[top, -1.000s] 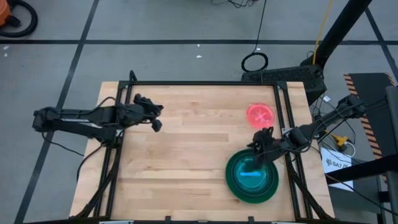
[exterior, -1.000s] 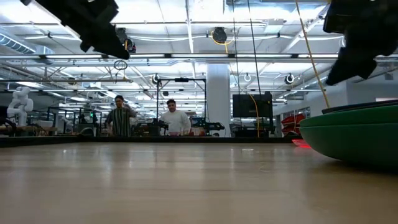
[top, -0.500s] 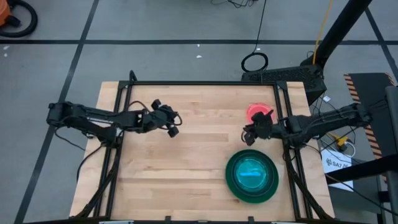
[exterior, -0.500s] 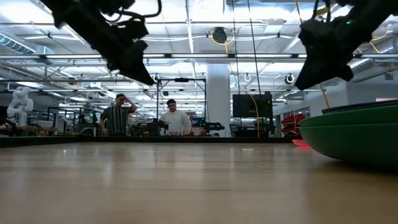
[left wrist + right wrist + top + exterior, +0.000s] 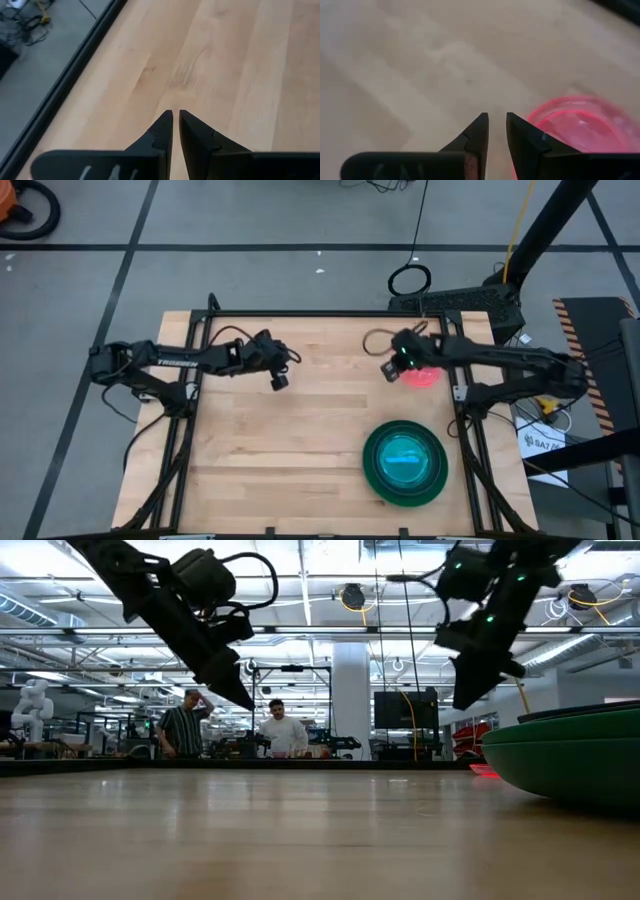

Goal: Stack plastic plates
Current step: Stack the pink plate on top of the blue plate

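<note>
**Q:** What stands nearest on the table, and what is left to do?

**A:** At the near right, the stack of plates (image 5: pixel 404 464): large green plates at the bottom, a translucent blue one on top, its green rim filling the right edge of the low view (image 5: pixel 575 755). Farther back on the right lies the pink plate (image 5: pixel 423 372), alone on the wooden table (image 5: pixel 310 450), well apart from the stack. It looks like the last plate to be added.

**Q:** Where are the grippers?

**A:** The right gripper (image 5: pixel 391 369) hangs above the table just beside the pink plate's left edge, empty, its fingers (image 5: pixel 476 134) drawn almost together with a narrow slit between them. The plate shows just off to one side of them in the right wrist view (image 5: pixel 582 125). The left gripper (image 5: pixel 277 379) waits over bare wood at the far middle-left, fingers (image 5: pixel 165 129) likewise nearly pressed together, holding nothing.

**Q:** How should the pickup be done?

**A:** Probably by spreading the right fingers first, then lowering one inside and one outside the thin rim. The plate is light and likely to skid if nudged flat-on. Once pinched, it should be lifted level and set centred on the blue plate.

**Q:** And beyond the table?

**A:** Two people (image 5: pixel 235 729) stand in the workshop behind.
</note>
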Tool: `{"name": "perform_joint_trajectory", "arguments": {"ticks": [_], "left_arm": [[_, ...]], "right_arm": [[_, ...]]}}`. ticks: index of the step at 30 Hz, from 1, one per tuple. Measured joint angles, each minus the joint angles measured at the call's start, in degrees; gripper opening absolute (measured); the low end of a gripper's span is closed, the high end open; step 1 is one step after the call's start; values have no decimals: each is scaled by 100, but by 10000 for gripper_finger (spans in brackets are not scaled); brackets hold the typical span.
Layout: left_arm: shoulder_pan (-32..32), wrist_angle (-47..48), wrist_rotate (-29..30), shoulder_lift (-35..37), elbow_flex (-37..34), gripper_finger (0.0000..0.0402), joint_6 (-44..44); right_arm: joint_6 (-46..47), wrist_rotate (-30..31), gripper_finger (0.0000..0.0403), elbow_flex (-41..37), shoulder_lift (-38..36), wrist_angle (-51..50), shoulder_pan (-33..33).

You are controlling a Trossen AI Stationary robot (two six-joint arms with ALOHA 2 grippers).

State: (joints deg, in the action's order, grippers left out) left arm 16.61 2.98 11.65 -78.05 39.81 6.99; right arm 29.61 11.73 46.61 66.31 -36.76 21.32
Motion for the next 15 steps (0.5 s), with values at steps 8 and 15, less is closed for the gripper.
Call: {"name": "perform_joint_trajectory", "arguments": {"ticks": [8,15], "left_arm": [[405,24,-644,-13,2,39,287],[430,91,-959,-10,2,39,210]], "right_arm": [[-1833,-518,61,984,1183,-640,1213],[-4563,-1030,61,1722,2168,-1417,1936]]}}
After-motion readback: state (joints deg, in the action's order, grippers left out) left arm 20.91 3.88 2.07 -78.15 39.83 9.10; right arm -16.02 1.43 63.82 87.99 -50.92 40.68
